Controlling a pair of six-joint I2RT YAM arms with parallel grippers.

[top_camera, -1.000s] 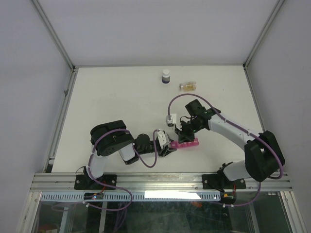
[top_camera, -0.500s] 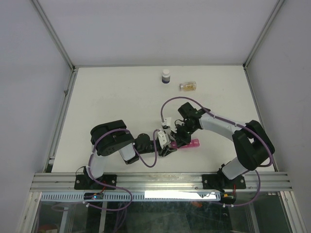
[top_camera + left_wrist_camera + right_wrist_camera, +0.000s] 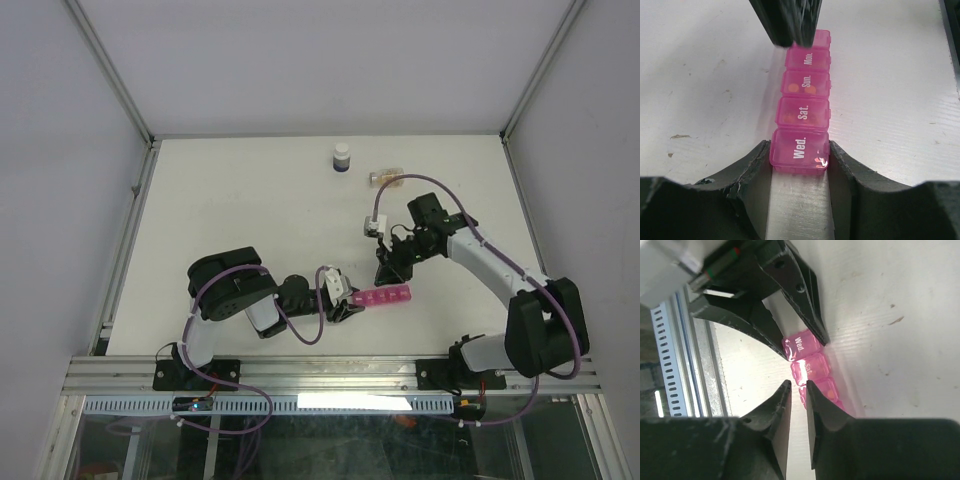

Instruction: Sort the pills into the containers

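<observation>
We see the left gripper (image 3: 799, 165) clamped on the "Wed." end of the pink pill box (image 3: 803, 102); the right gripper (image 3: 796, 405) hangs above it, fingers nearly together.

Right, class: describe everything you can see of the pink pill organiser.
The pink pill organiser is a translucent plastic strip of square lidded compartments lying flat on the white table. Lids read Wed., Sat., Sun., Mon.; all look closed. Orange pieces show through Sat. and Sun. The left gripper clamps the Wed. end; the right gripper hovers above.
</observation>
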